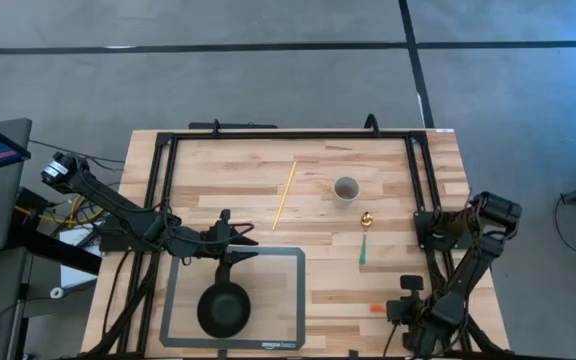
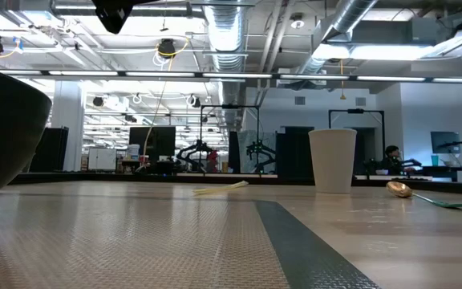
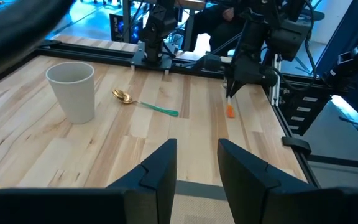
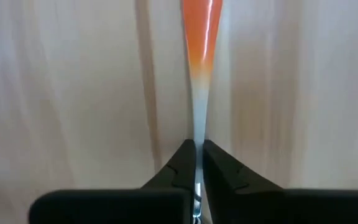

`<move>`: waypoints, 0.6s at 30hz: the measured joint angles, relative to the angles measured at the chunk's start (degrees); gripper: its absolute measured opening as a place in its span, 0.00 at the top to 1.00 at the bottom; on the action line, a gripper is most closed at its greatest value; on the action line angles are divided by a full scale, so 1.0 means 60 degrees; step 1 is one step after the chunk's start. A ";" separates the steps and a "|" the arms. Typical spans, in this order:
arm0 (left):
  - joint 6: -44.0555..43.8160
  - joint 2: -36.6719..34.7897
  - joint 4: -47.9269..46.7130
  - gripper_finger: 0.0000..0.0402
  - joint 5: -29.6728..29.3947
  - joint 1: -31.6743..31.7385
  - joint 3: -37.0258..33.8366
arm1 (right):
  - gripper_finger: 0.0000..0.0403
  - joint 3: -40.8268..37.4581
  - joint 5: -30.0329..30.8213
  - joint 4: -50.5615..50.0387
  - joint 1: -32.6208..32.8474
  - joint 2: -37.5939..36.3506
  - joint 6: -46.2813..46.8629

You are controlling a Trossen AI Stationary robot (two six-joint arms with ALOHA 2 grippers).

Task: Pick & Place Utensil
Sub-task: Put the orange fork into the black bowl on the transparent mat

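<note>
A thin utensil, white shading to orange (image 4: 201,37), sits in my shut right gripper (image 4: 199,163) near the table's near right edge (image 1: 376,307); the left wrist view shows its orange end (image 3: 230,111) below that gripper. My left gripper (image 3: 194,163) is open and touches nothing, hovering over the far edge of the grey mat (image 1: 238,242). A gold spoon with a green handle (image 1: 365,238) lies flat on the wood. Near it a white cup (image 1: 346,188) stands upright. Pale chopsticks (image 1: 284,193) lie left of the cup. A black pan (image 1: 223,310) sits on the mat. My right gripper pinches the utensil's thin white part (image 4: 198,134) between its two fingers (image 4: 180,163), with the fingers pointing down across it. The orange end (image 3: 230,111) points away from the gripper and toward the mat. Whether that end touches the wood, I cannot tell.
The grey mat (image 1: 288,262) covers the near left of the table, with the pan on its middle part. A black frame (image 1: 288,134) runs along the table's far edge and sides. Bare wood lies between the mat and the cup.
</note>
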 joint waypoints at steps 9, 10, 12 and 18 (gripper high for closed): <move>0.0083 0.0000 0.0182 0.71 0.0000 -0.0012 0.0000 | 0.99 0.1651 0.4284 -0.0118 -0.1291 -0.0038 -0.0127; 0.0088 0.0000 0.0179 0.71 0.0001 -0.0019 0.0000 | 0.99 0.1776 0.4785 -0.0050 -0.1498 -0.0040 -0.0286; 0.0106 0.0000 0.0181 0.71 0.0004 -0.0029 0.0000 | 0.99 0.1846 0.5684 0.0445 -0.1993 -0.0040 -0.0363; 0.0888 -0.0104 0.0183 0.71 0.0214 -0.0226 0.0000 | 0.99 0.1846 0.6722 0.2842 -0.3592 0.0000 -0.1510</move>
